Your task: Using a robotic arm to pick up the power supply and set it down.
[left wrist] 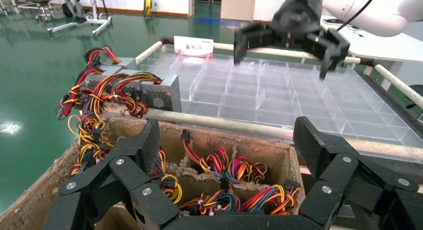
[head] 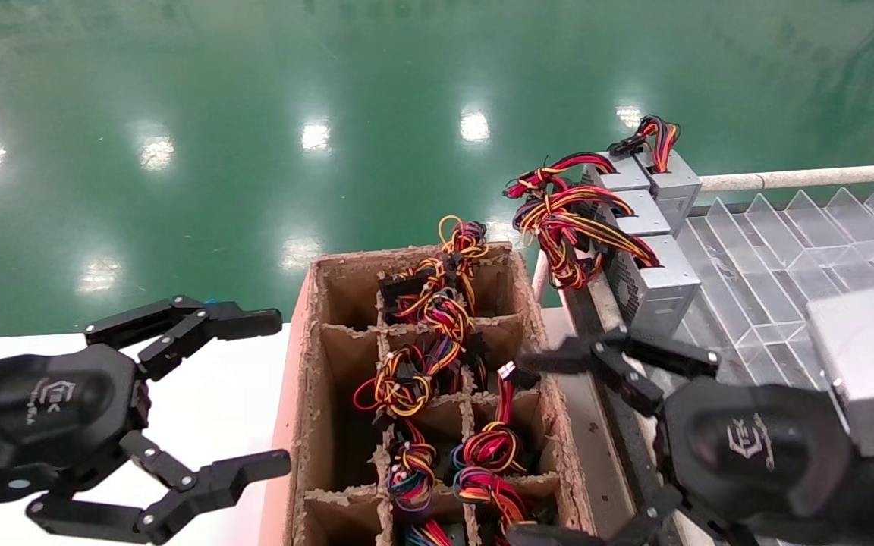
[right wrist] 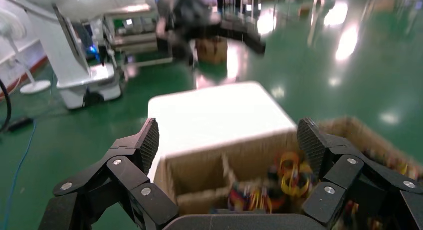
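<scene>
Right gripper [head: 558,447] is spread wide, holding nothing, hanging over the right edge of the cardboard divider box [head: 308,364]. Left gripper [head: 274,390] is also wide open and empty, parked over the white table [head: 202,409] just left of the box.

The power supplies [head: 653,284] already placed stand in a row along the left edge of the clear divider tray [head: 778,258], at its far corner, wire bundles hanging over the rail toward the box. The rest sit down in the box cells; you mostly see only their wire bundles [head: 437,311], red/yellow/orange/black, sticking up. Metal bodies are barely visible, so you can't tell exactly how each unit sits.

My read: you're at the start of a pick, nothing grasped yet.

Risks from here:
- You close on wires instead of the casing. The bundle slips or the unit swings and drops.
- Neighbouring cells' wires overlap. Lifting one may drag another unit up with it.
- Cardboard dividers are ragged and soft. A finger coming down on a wall crushes it or jams.
- On transfer, the hanging bundle can snag the box rim or the wires of the units already in the tray.
</scene>
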